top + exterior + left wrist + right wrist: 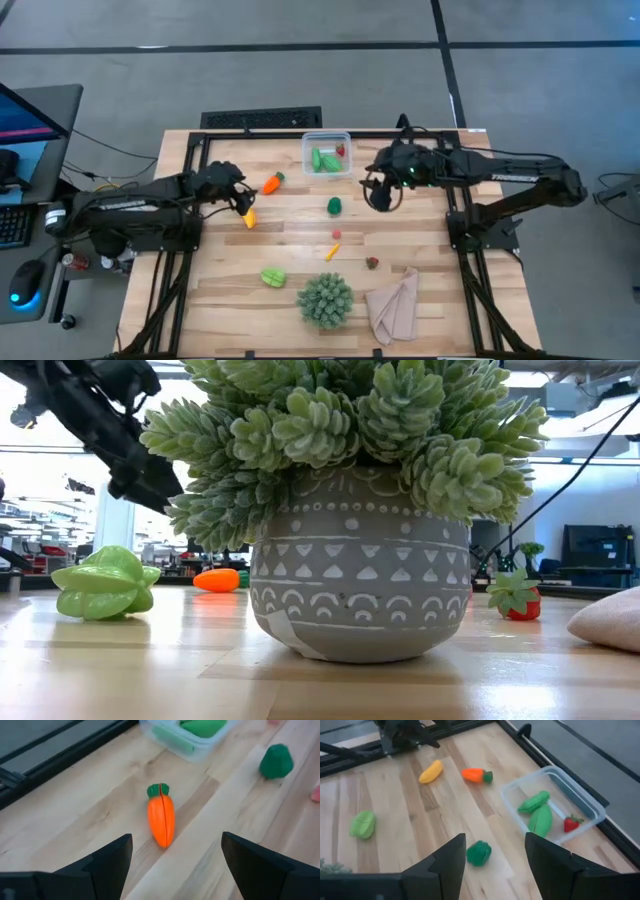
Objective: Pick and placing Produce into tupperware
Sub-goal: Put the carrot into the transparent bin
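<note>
The left pincer (172, 865) hangs wide open and empty just short of the orange carrot (161, 819), which lies flat on the wooden worktop (300, 235) beside the yellow banana (250, 218). The right pincer (495, 862) is parted too, holding nothing, above the dark green piece (479, 853), near the clear tupperware (592, 802); that already holds two green pods (537, 812) and a strawberry (572, 823). A pale green starfruit (272, 277) and what may be another strawberry (372, 263) lie nearer the potted succulent (325, 300) and beige cloth (395, 305).
</note>
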`<state>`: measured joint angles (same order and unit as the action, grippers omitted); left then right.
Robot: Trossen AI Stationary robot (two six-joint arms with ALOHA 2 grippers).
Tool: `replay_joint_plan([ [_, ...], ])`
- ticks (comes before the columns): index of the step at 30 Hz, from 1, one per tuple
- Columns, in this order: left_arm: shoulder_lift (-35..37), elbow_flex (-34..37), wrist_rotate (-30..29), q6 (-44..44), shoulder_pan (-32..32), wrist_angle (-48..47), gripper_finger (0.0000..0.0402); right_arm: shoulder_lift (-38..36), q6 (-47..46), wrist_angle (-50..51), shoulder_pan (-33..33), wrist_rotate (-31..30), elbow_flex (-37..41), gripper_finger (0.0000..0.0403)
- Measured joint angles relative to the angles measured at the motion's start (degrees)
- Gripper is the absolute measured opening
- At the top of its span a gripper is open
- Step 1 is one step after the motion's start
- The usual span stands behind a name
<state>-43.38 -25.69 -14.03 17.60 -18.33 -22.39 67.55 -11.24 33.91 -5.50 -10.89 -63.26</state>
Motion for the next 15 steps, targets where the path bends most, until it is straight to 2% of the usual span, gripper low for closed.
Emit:
replay_joint_plan([
  [5,-7.76,0.0,-0.17,-1.0,0.0,6.14,0.0297,-1.06,-5.04,4.01,6.36,-7.41,0.0,0.0191],
  [15,-22.29,0.0,-0.64,-1.42,-0.04,16.12,0.0297,-1.25,-16.94,9.53,18.41,-16.98,0.0,0.0178],
])
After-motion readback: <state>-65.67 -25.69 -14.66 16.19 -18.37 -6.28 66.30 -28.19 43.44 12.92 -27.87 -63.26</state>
